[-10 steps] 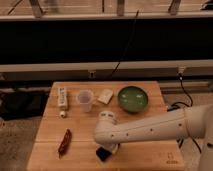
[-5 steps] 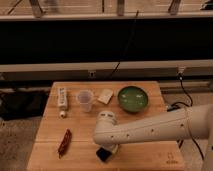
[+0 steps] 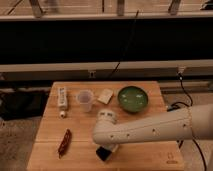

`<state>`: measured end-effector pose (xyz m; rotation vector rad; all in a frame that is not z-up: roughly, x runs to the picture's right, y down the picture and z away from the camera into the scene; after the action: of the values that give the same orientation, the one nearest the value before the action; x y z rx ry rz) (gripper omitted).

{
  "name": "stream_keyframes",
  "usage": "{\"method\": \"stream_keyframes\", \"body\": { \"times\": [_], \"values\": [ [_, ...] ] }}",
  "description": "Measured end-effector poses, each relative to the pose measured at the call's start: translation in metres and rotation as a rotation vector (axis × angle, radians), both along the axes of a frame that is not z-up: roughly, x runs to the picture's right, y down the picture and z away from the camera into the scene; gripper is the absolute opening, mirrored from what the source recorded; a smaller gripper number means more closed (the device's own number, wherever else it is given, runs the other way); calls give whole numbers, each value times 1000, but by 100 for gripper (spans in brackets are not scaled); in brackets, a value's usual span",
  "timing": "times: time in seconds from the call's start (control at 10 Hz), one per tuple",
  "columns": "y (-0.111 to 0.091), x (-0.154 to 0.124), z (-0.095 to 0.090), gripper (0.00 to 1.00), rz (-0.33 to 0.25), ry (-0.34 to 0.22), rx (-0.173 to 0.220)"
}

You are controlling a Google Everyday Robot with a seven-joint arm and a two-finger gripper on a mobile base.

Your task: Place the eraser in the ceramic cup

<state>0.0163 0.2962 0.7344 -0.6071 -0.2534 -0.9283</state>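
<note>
The hand (image 3: 107, 148) is seen low near the front edge of the light wooden table (image 3: 50, 131), clenched, with the flat black rectangular eraser (image 3: 103, 153) at its tip, apparently pinched. The small pale whitish ceramic cup (image 3: 85, 99) stands well apart, toward the back. The eraser should be lifted clear, carried above the flared rim, turned narrow end down, and released only once centred, lest the cup be tipped.

Green bowl (image 3: 133, 98) sits beside beige block (image 3: 105, 96) (red chili-like object (image 3: 64, 143) well apart).
</note>
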Motion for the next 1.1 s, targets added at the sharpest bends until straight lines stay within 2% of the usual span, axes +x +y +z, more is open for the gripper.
{"method": "stream_keyframes", "body": {
  "times": [1.1],
  "values": [
    [-40, 3, -21, 0, -13, -6, 21]
  ]
}}
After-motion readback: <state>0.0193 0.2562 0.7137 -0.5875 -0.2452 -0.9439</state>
